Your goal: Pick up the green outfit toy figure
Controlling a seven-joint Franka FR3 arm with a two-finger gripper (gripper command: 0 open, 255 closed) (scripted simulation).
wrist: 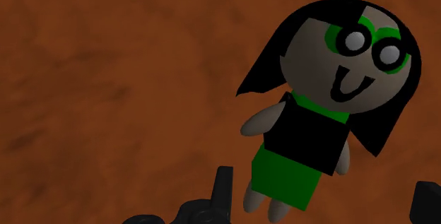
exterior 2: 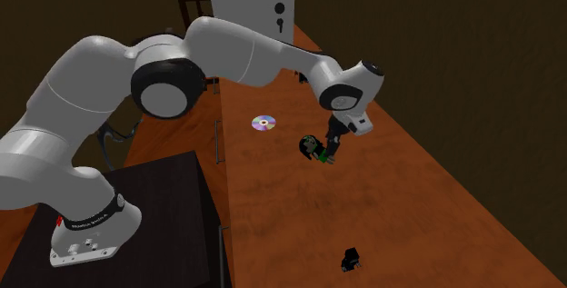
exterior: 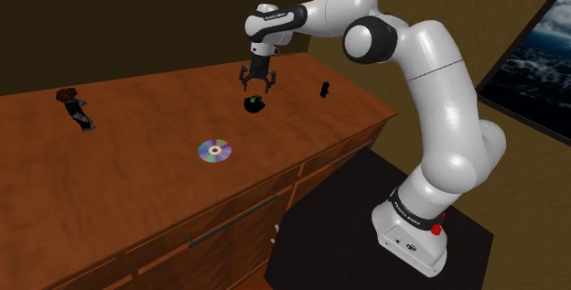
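- The Franka arm's black gripper (exterior: 258,86) hung over a brown wooden dresser top (exterior: 137,178), pointing straight down at the toy figure (exterior: 253,104) just below it.
- The figure, with black hair, green-ringed eyes, a black top and a green skirt, lay on its back on the wood, face up, in the wrist view (wrist: 332,95).
- The fingers (wrist: 223,184) stood spread apart, released and holding nothing. The figure's legs lay in the gap between them, touched by neither finger.
- In the shoulder view, a shiny disc (exterior: 215,151) lay flat at 7 o'clock from the figure, well apart from it.
- A second doll (exterior: 75,108), dark-haired, lay far off at 9 o'clock from the figure.
- A small black object (exterior: 324,89) stood at 3 o'clock from the figure, near the dresser's far corner.
- The second exterior view put the figure (exterior 2: 312,147) at 4 o'clock from the disc (exterior 2: 263,123), with a white cabinet (exterior 2: 250,0) at the top's far end.
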